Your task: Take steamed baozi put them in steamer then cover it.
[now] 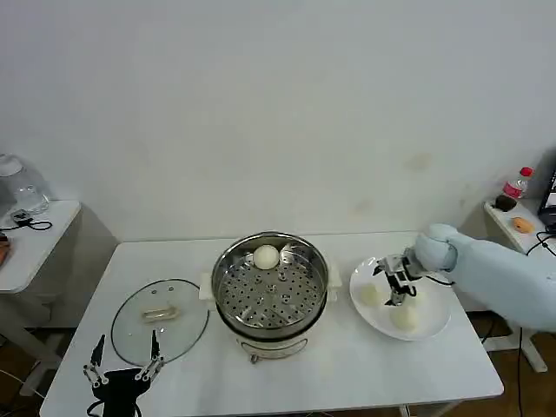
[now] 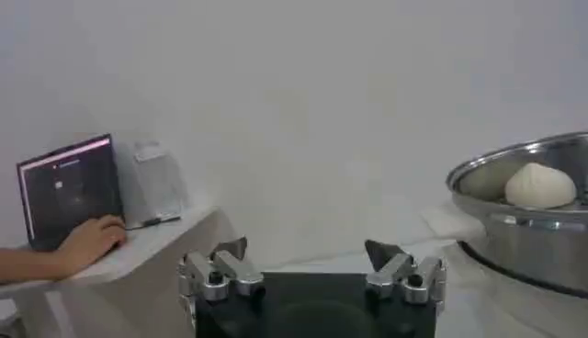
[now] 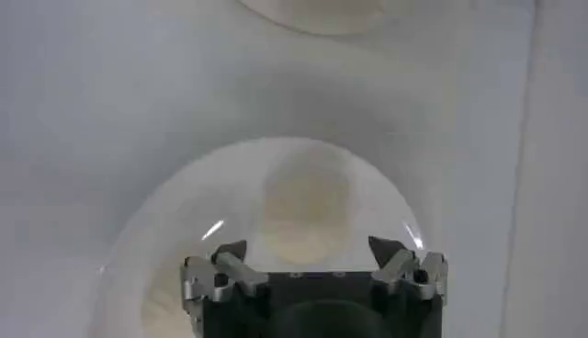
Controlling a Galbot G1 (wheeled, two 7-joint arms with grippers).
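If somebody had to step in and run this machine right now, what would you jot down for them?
Right tool: open, over the plate, above a bun, not gripping yet.
Left tool: open, idle at the table's near left corner, by the lid.
Steamer sits mid-table, uncovered, with one bun on its tray.
At least two buns on the plate.
Done: one bun in the steamer.
Left: move the plate's buns into the steamer, then put the lid on.
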